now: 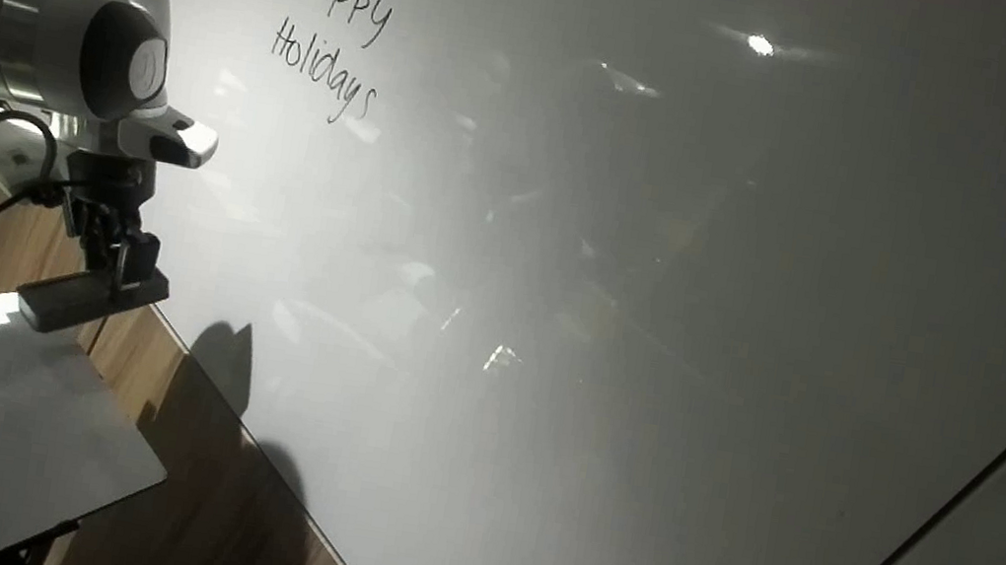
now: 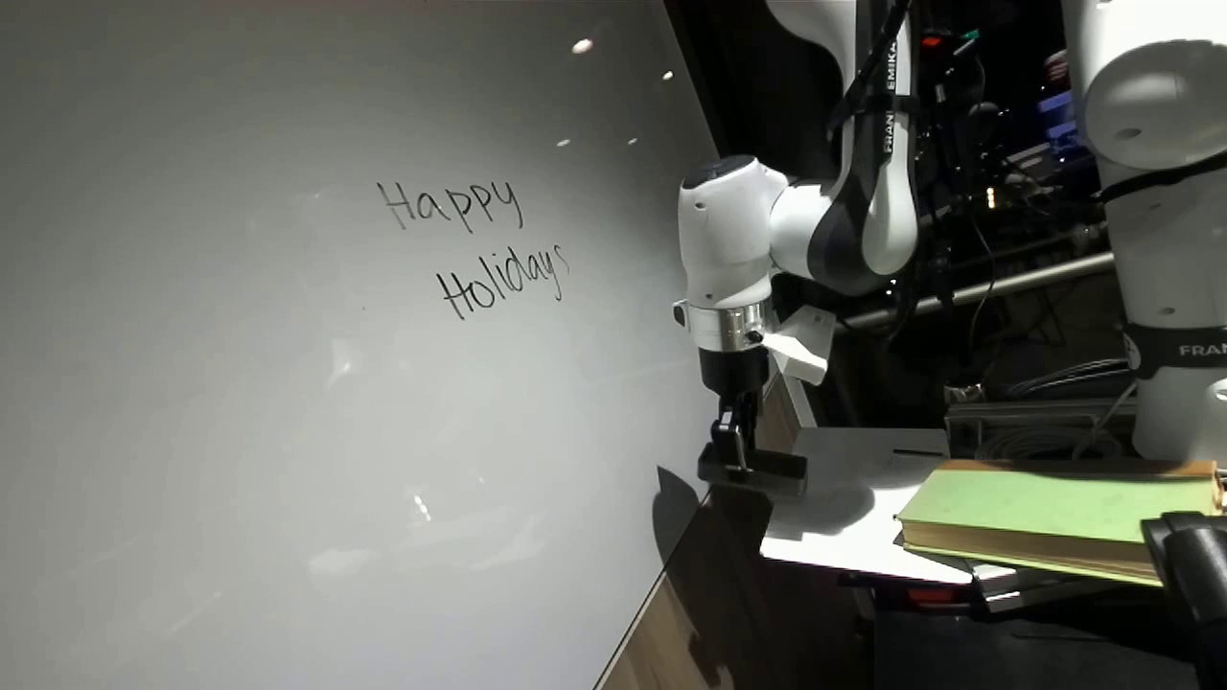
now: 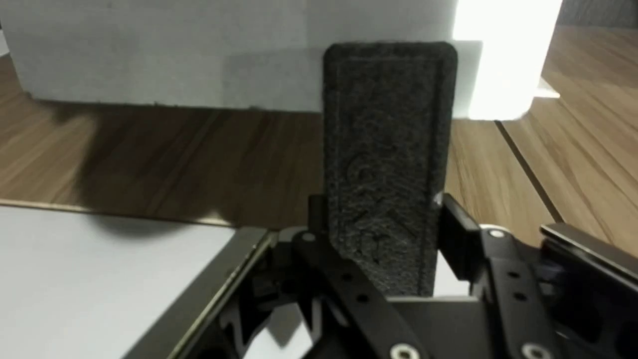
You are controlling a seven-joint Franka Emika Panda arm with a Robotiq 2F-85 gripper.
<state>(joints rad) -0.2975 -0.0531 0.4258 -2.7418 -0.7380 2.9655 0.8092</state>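
Fingers [image 3: 461, 242] gripping eraser [image 3: 389, 149], apart from whiteboard [image 3: 84, 279], tabletop edge [image 3: 174, 98] near

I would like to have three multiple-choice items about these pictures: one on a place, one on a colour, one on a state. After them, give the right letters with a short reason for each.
1. Where is the text "Happy Holidays" written?
A. On the wood panel
B. On the whiteboard
C. On the robot arm

2. Which colour is the book cover?
A. Light green
B. Dark red
C. Blue

3. In what state is the pincer?
A. Wide open
B. Shut on nothing
C. Shut on a whiteboard eraser

Right letters:
1: B, since both exterior views show the text on the whiteboard.
2: A, since the book cover looks light green in an exterior view.
3: C, since the wrist view shows the whiteboard eraser clamped from both sides.
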